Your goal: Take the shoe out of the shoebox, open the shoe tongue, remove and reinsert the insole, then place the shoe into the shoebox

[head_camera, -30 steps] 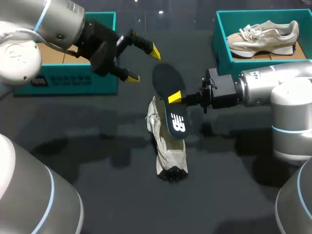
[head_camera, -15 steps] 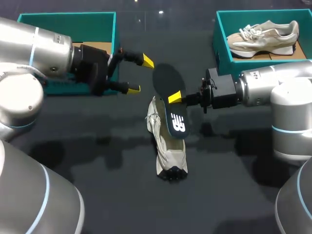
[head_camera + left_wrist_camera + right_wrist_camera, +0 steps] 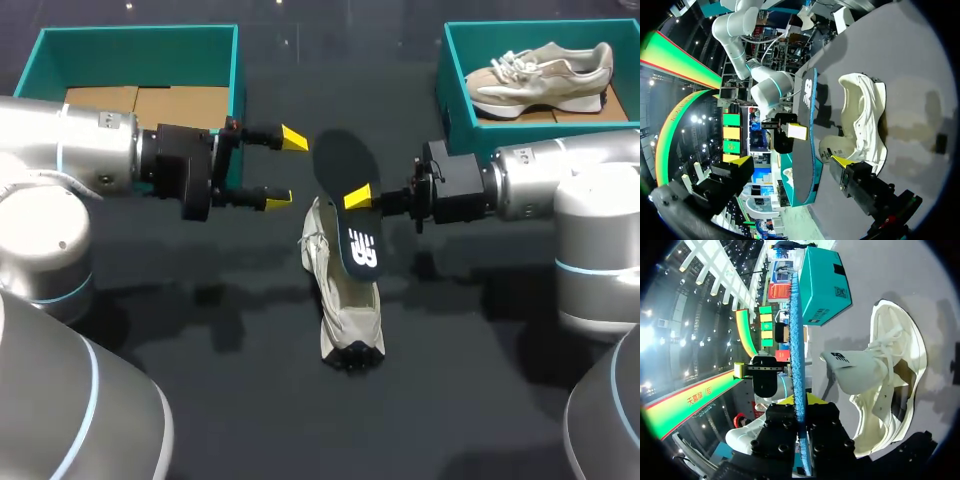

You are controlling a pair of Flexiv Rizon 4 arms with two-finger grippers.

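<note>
While my right claw (image 3: 358,197) is clamped on the dark insole (image 3: 338,165), gripping it from both faces partway along its length, it holds the insole tilted in the air over the shoe (image 3: 345,310). From my right wrist the insole runs edge-on straight out between my fingers, with the shoe lying just beside it and its tongue pulled up. The insole's lower end, which carries a white logo, hangs over the shoe's opening. I cannot tell whether it touches the shoe.

My left claw (image 3: 285,168) has its fingers spread apart and holds nothing. It hangs just beside the insole's upper end, on my left. From that wrist the insole stands edge-on ahead of the gap between the fingers.

The pale shoe lies on the dark tabletop (image 3: 250,400) near the middle, out of any box. A teal box (image 3: 236,60) sits at the far left behind my left arm, with brown cardboard inside. A second teal box (image 3: 445,85) at the far right holds another pale shoe (image 3: 545,72).
</note>
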